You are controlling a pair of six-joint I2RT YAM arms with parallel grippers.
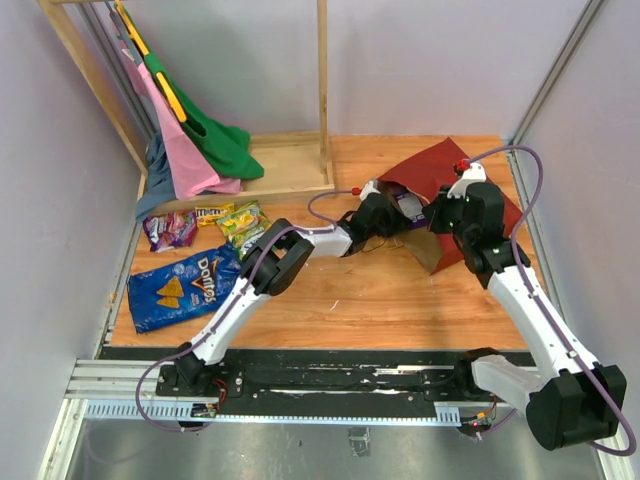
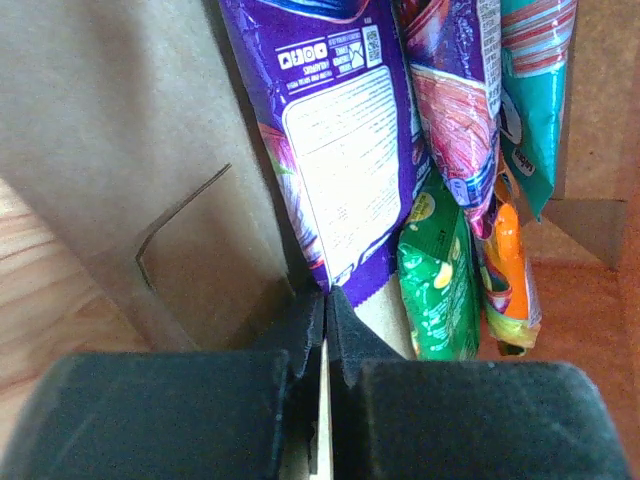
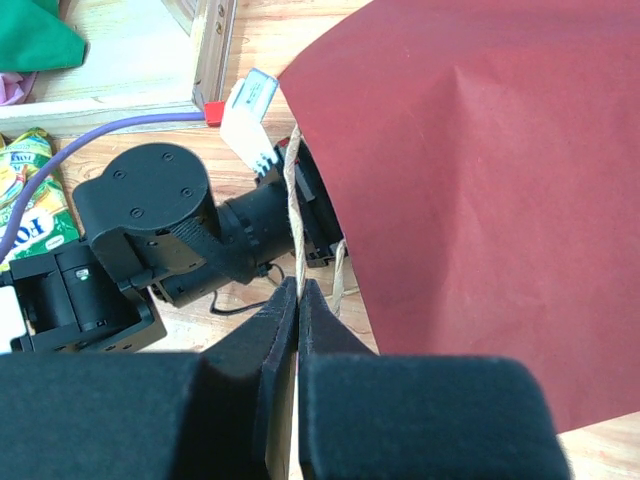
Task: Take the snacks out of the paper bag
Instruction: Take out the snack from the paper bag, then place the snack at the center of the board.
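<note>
The dark red paper bag (image 1: 440, 175) lies on its side at the back right, mouth facing left. My left gripper (image 2: 327, 292) is inside its brown interior, shut on the bottom edge of a purple packet (image 2: 340, 130). Beside that packet lie another purple-red pack (image 2: 455, 100), a teal one (image 2: 535, 90), a green one (image 2: 440, 280) and an orange one (image 2: 510, 260). My right gripper (image 3: 299, 285) is shut on the bag's string handle (image 3: 293, 200) at the mouth. Out on the table at the left are the blue Doritos bag (image 1: 185, 287), a purple pack (image 1: 170, 228) and yellow-green packs (image 1: 243, 222).
A wooden rack (image 1: 290, 165) with pink and green garments (image 1: 190, 140) stands at the back left. The left arm's wrist (image 3: 150, 220) sits close beside my right gripper at the bag mouth. Grey walls close in both sides of the table.
</note>
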